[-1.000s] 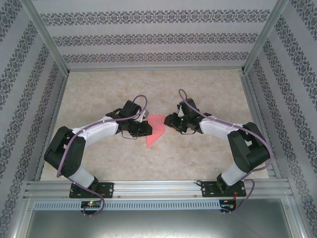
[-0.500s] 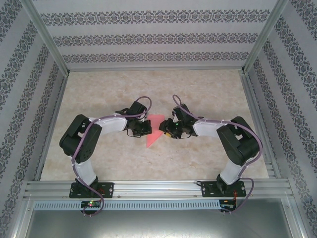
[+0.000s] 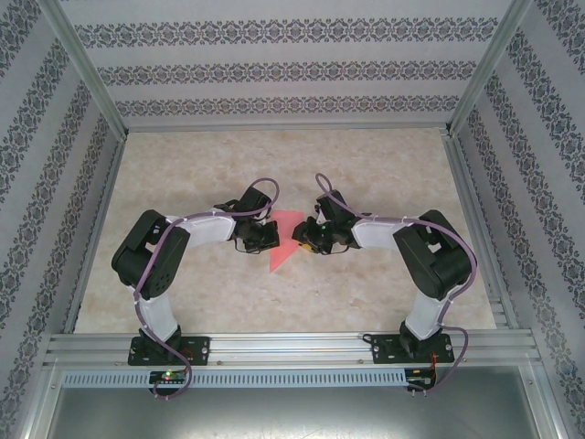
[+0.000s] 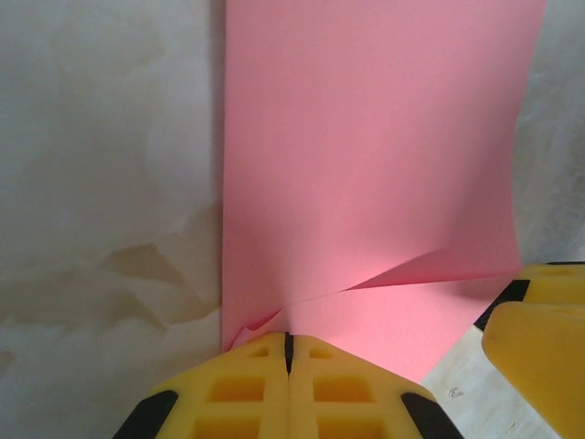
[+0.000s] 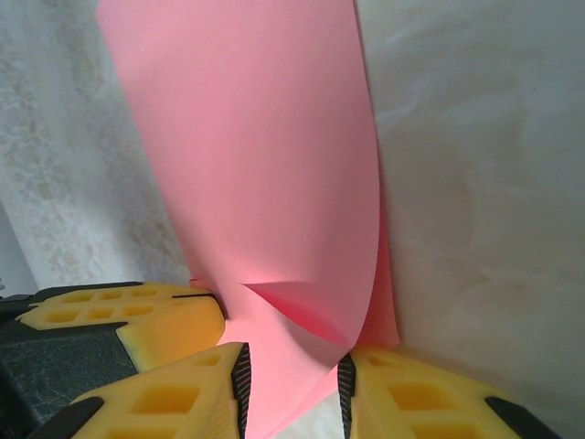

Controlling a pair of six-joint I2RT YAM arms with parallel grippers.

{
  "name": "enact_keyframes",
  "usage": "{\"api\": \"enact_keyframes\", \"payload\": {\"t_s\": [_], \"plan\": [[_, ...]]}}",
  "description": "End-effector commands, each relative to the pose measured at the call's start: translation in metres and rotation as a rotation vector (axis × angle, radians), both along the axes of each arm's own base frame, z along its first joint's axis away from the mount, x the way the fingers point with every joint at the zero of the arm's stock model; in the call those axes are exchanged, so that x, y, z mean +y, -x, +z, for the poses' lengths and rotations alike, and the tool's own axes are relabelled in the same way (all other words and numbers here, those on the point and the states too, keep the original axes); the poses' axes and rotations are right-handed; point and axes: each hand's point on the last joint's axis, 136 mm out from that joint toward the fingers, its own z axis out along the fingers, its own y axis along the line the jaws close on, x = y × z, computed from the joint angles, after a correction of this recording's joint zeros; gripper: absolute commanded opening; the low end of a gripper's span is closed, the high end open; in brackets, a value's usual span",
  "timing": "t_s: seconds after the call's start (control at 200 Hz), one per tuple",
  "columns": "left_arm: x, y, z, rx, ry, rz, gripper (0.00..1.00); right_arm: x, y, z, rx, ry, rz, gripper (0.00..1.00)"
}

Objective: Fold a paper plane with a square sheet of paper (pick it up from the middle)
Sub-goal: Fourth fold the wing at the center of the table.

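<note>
1. Right now your left gripper [image 3: 266,236] has its yellow fingers pressed flat together. In its own wrist view they pinch the near edge of the thin salmon-pink paper sheet [image 4: 366,165], which puckers into small creases at the bite.
2. Your right gripper [image 5: 292,366] holds its two yellow fingers a little apart, one on each side of a curled-over flap of the sheet. A sliver of pale table shows in the gap, so you see them straddling the paper rather than clamping it.
3. You will find the sheet on the marbled beige table [image 3: 183,174], about mid-table, directly between the two grippers. From above it reads as a tapering shape, wider at the far end, with its point towards the arm bases.
4. In the left wrist view a diagonal fold runs from the pinch towards the right, where a yellow finger of the right gripper sits at the sheet's edge.
5. In the right wrist view the upper layer arches up and over, and the left gripper's fingers [image 5: 128,315] sit just beside it on the left.
</note>
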Motion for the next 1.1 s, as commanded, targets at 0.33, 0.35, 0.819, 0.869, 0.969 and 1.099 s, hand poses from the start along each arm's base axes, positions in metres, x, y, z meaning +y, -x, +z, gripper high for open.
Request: {"api": "enact_keyframes", "payload": {"t_s": [0.33,0.35,0.819,0.869,0.969,1.099], "plan": [[0.013,0.004,-0.010,0.052,-0.039,0.049,0.07,0.025,-0.004,0.009,0.005,-0.103,0.041,0.26],[0.013,0.003,-0.010,0.055,-0.035,0.053,0.07,0.026,-0.003,0.008,0.008,-0.106,0.044,0.26],[0.013,-0.016,0.042,-0.053,0.047,0.049,0.33,0.009,-0.016,0.024,-0.046,-0.062,0.013,0.00],[0.015,-0.018,0.056,-0.091,0.057,0.048,0.39,0.003,-0.017,0.035,-0.080,-0.037,-0.001,0.00],[0.022,-0.022,0.081,-0.175,0.066,0.053,0.53,-0.010,-0.019,0.058,-0.144,0.018,-0.032,0.00],[0.031,-0.026,0.112,-0.293,0.092,0.065,0.65,-0.026,-0.017,0.082,-0.184,0.097,-0.077,0.00]]}}
